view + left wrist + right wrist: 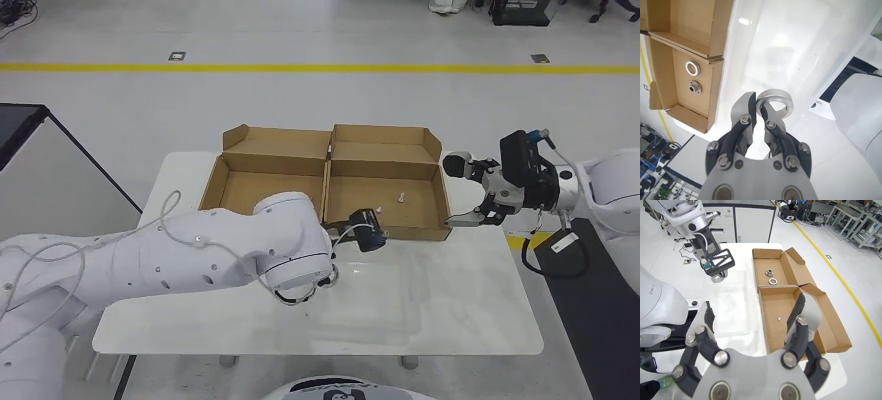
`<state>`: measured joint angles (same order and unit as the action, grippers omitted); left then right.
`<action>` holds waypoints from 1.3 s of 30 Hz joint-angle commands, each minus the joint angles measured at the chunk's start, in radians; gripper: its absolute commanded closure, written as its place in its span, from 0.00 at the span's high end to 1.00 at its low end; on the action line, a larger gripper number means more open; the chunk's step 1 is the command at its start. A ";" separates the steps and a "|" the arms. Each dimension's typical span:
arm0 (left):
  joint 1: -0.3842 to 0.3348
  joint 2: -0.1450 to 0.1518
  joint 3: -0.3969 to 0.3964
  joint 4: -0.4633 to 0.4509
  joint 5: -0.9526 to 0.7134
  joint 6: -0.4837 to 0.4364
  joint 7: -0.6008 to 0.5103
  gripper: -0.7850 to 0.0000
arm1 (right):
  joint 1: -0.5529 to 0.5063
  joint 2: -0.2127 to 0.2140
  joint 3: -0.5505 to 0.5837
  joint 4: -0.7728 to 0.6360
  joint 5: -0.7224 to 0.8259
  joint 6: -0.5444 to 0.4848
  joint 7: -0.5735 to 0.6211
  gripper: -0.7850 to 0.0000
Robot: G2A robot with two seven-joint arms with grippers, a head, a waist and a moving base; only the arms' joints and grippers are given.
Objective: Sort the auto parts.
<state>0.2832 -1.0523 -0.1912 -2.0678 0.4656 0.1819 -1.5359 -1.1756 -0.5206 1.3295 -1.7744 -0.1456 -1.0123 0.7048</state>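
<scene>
Near the centre of the top view, the left tool is clamped on the wall of a metal ring above the tabletop; the frame-left box, holding a matching ring, lies to its upper left, while the wide-open right tool is farther off

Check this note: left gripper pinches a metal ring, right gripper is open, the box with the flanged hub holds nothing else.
One slip: the box also holds a second ring, lying beside the flanged hub, as the right wrist view shows. The rest stands: the left gripper pinches a metal ring, and the right gripper is open.
</scene>
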 commanded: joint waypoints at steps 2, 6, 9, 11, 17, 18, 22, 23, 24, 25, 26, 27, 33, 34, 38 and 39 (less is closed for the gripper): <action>0.007 0.022 -0.026 -0.031 0.015 -0.005 0.002 0.00 | 0.000 0.000 0.000 0.000 0.000 0.000 0.000 1.00; 0.056 0.057 -0.080 -0.047 0.014 -0.026 0.058 0.00 | 0.000 0.000 0.000 0.000 0.000 0.000 0.000 1.00; 0.099 0.087 -0.130 -0.050 0.005 -0.065 0.112 0.00 | 0.000 0.000 0.000 0.000 0.000 0.000 0.000 1.00; 0.133 0.109 -0.171 -0.047 -0.005 -0.096 0.161 0.00 | 0.000 0.000 0.000 0.000 0.000 0.000 0.000 1.00; 0.244 0.179 -0.316 -0.016 -0.040 -0.218 0.291 0.00 | 0.000 0.000 0.000 0.000 0.000 0.000 0.000 1.00; 0.265 0.191 -0.342 -0.005 -0.047 -0.240 0.311 0.00 | 0.000 0.000 0.000 0.000 0.000 0.000 0.000 1.00; 0.349 0.230 -0.436 0.048 -0.125 -0.347 0.382 0.00 | 0.000 0.000 0.000 0.000 0.000 0.000 0.000 1.00; 0.365 0.238 -0.454 0.058 -0.133 -0.386 0.390 0.00 | 0.000 0.000 0.000 0.000 0.000 0.000 0.000 1.00; 0.385 0.245 -0.473 0.074 -0.154 -0.416 0.411 0.00 | 0.000 0.000 0.000 0.000 0.000 0.000 0.000 1.00; 0.405 0.251 -0.491 0.089 -0.184 -0.451 0.436 0.00 | 0.000 0.000 0.000 0.000 0.000 0.000 0.000 1.00; 0.423 0.256 -0.509 0.103 -0.207 -0.492 0.460 0.00 | 0.000 0.000 0.000 0.000 0.000 0.000 0.000 1.00; 0.442 0.262 -0.526 0.117 -0.228 -0.528 0.483 0.00 | 0.000 0.000 0.000 0.000 0.000 0.000 0.000 1.00; 0.549 0.288 -0.616 0.174 -0.341 -0.753 0.632 0.00 | 0.000 0.000 0.000 0.000 0.000 0.000 0.000 1.00; 0.565 0.292 -0.630 0.181 -0.351 -0.790 0.654 0.00 | 0.000 0.000 0.000 0.000 0.000 0.000 0.000 1.00; 0.623 0.303 -0.684 0.207 -0.401 -0.921 0.749 0.00 | 0.000 0.000 0.000 0.000 0.000 0.000 0.000 1.00; 0.636 0.305 -0.695 0.215 -0.409 -0.953 0.764 0.00 | 0.000 0.000 0.000 0.000 0.000 0.000 0.000 1.00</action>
<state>0.9079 -0.7490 -0.8767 -1.8583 0.0645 -0.7395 -0.7878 -1.1756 -0.5206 1.3295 -1.7744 -0.1456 -1.0123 0.7048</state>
